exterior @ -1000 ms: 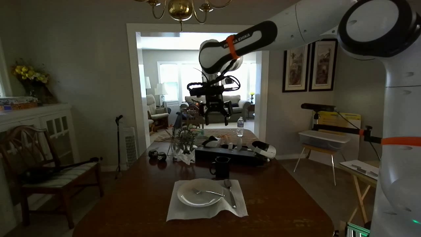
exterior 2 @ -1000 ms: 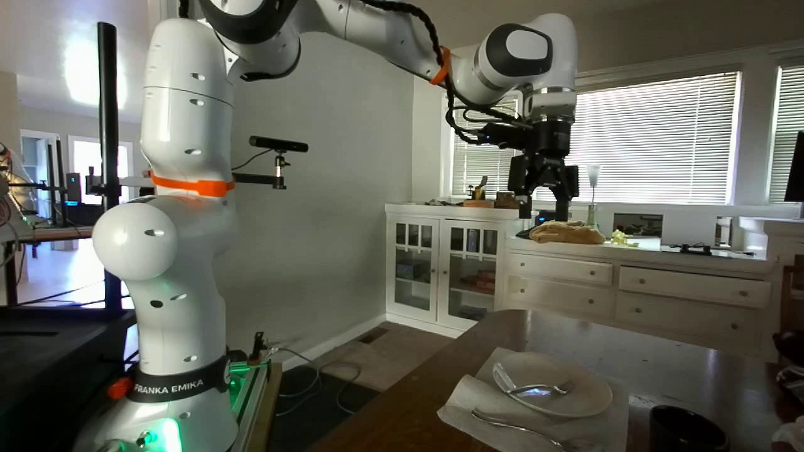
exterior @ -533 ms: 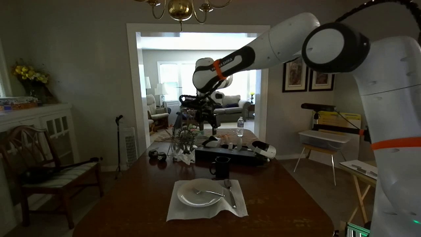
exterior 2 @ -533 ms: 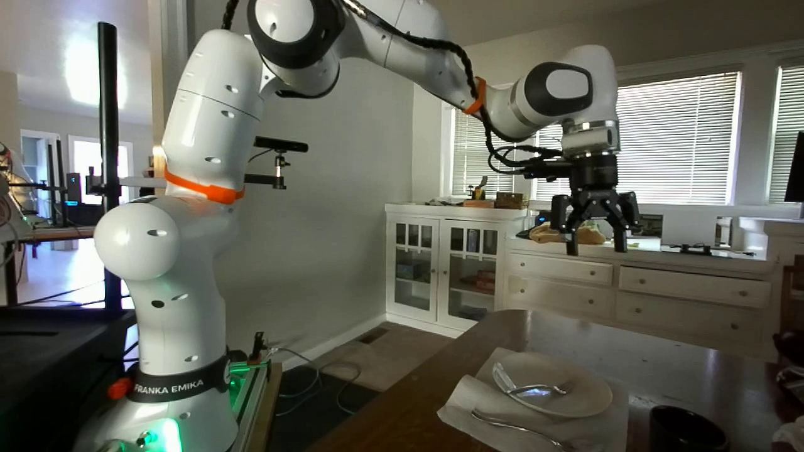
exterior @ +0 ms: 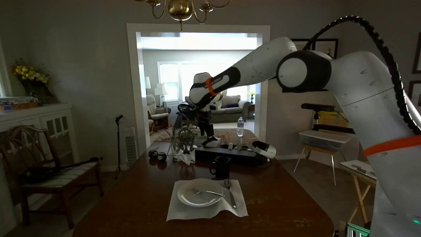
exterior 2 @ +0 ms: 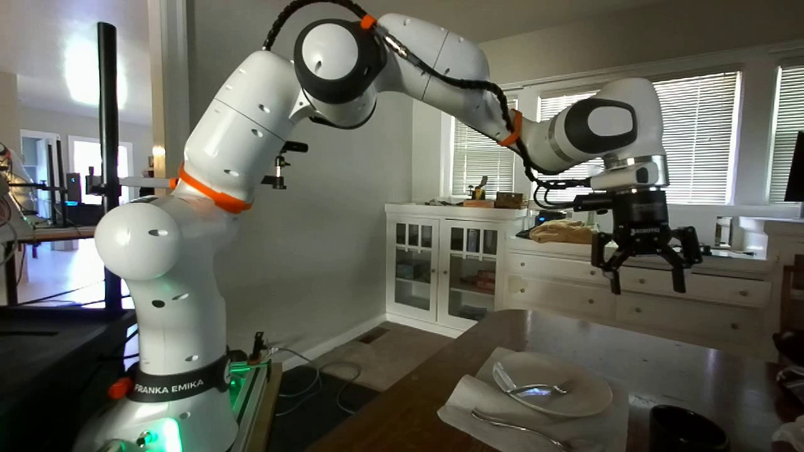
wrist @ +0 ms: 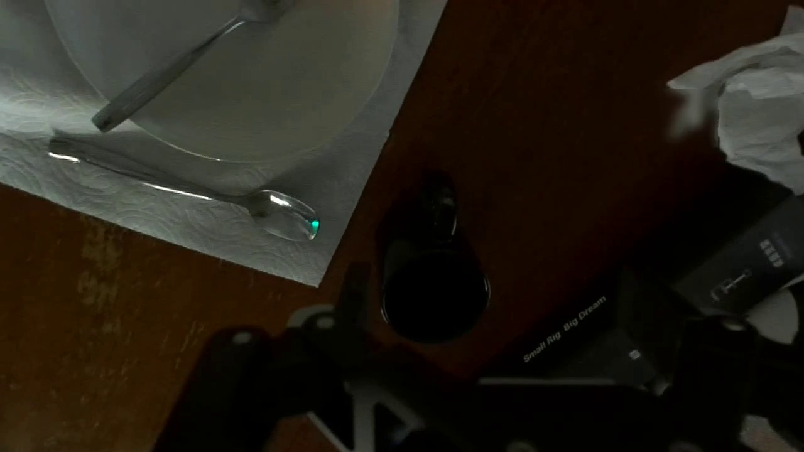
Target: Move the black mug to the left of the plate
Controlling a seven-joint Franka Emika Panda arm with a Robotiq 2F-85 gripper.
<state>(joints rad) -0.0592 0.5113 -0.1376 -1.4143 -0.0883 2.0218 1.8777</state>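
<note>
Over the table (exterior 2: 678, 370), downturned, splayed gripper (exterior 2: 647, 289)

The glossy white arm (exterior 2: 352, 110) joined to the black claw (exterior 2: 647, 289) has dark rings (exterior 2: 372, 56), orange bands (exterior 2: 215, 196) and a ribbed black cable (exterior 2: 466, 83); its collar (exterior 2: 179, 384), well apart from the claw, reads "FRANKA EMIKA".

Water bottle (exterior: 240, 127) beyond black box (exterior: 241, 158)

1. Mug (exterior: 222, 168): plain black.
2. Plate (exterior: 199, 201): white.
3. Paper towel (wrist: 201, 229): white, embossed swirls.
4. Table (exterior: 138, 204): reddish brown, paler scuffs (wrist: 97, 251).
5. Gripper (exterior 2: 647, 289): black.
6. Arm (exterior 2: 251, 94): white and black, orange bands (exterior 2: 217, 196).
7. Box (wrist: 590, 351): black, white lettering (wrist: 564, 329).
8. Chair seat (exterior: 67, 176): pale, striped.
9. Flowers (exterior: 29, 73): yellow.
</note>
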